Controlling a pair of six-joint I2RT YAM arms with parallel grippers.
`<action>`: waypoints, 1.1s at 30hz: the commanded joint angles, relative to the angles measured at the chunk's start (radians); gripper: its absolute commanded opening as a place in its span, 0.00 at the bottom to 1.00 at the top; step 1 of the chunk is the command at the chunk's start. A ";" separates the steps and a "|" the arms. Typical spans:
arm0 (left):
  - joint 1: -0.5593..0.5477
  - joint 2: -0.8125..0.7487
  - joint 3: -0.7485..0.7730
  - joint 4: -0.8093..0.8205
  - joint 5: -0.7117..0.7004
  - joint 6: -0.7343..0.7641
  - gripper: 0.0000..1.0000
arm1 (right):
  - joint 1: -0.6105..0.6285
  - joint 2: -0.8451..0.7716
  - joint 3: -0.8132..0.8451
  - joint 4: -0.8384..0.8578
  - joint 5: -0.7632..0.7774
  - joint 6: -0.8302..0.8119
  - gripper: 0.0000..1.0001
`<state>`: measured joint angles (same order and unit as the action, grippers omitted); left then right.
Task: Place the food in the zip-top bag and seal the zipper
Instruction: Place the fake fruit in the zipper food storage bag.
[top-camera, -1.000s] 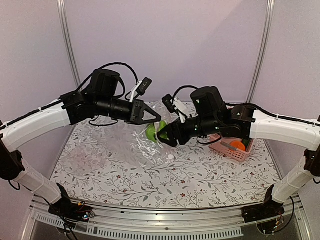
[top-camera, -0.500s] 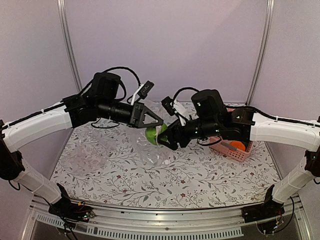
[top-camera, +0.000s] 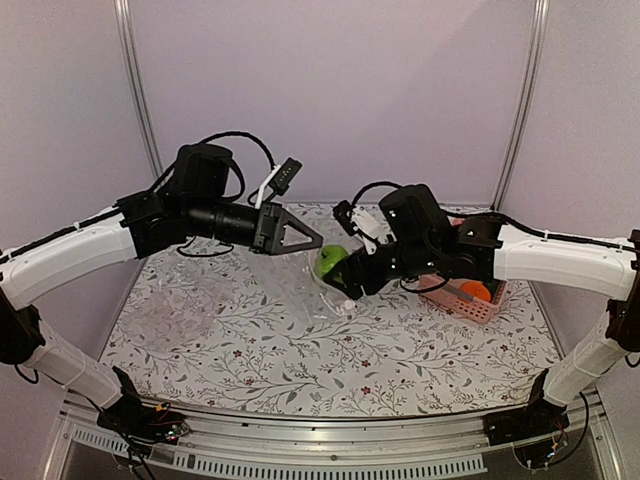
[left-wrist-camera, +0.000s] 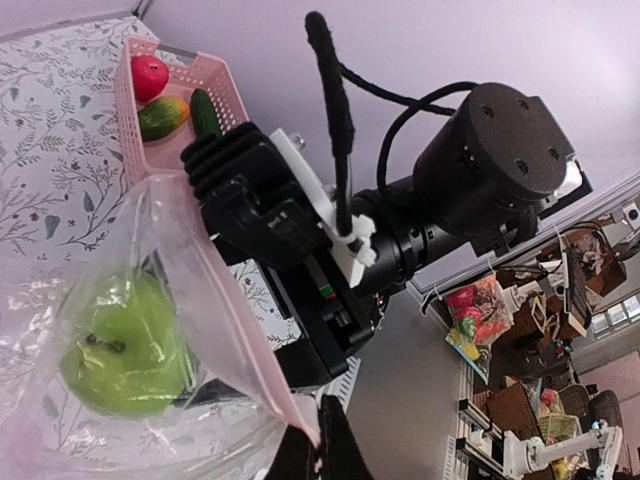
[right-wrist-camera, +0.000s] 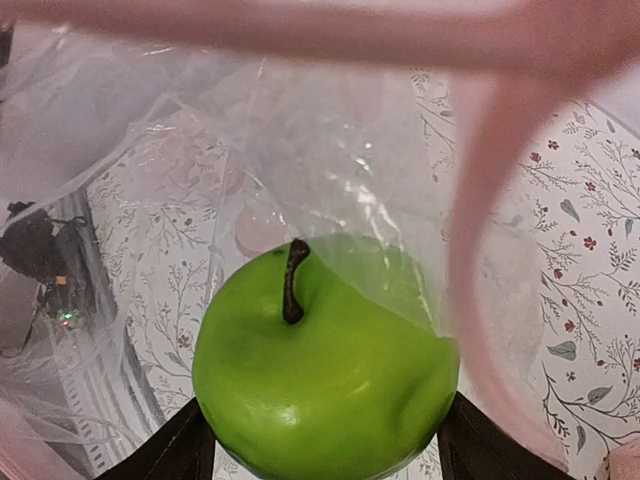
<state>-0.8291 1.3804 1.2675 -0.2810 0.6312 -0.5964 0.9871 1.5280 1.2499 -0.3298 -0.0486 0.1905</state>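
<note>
Green apple (right-wrist-camera: 325, 370) gripped by outstretched right hand (top-camera: 333, 268).

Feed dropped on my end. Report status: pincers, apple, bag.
Left pincer shut on bag edge, holding it up. Right pincer gripping green apple at bag mouth, film partly over it. Nothing in the way.

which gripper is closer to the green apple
Right. The right gripper has the green apple between its fingers; the left gripper, pinching the zip-top bag, is apart, up-left of it in the top view.
</note>
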 joint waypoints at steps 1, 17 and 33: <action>0.010 -0.033 -0.032 0.030 -0.014 -0.005 0.00 | -0.011 0.011 0.029 -0.110 0.114 0.012 0.76; 0.028 -0.007 -0.059 0.065 -0.032 -0.036 0.00 | -0.012 -0.081 0.037 -0.117 0.015 0.027 0.94; 0.071 -0.010 -0.103 0.107 -0.033 -0.108 0.00 | -0.022 -0.173 0.013 -0.182 0.115 0.196 0.92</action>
<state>-0.7662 1.3750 1.1759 -0.2085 0.5907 -0.6933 0.9730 1.3228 1.2652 -0.4603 0.0319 0.3271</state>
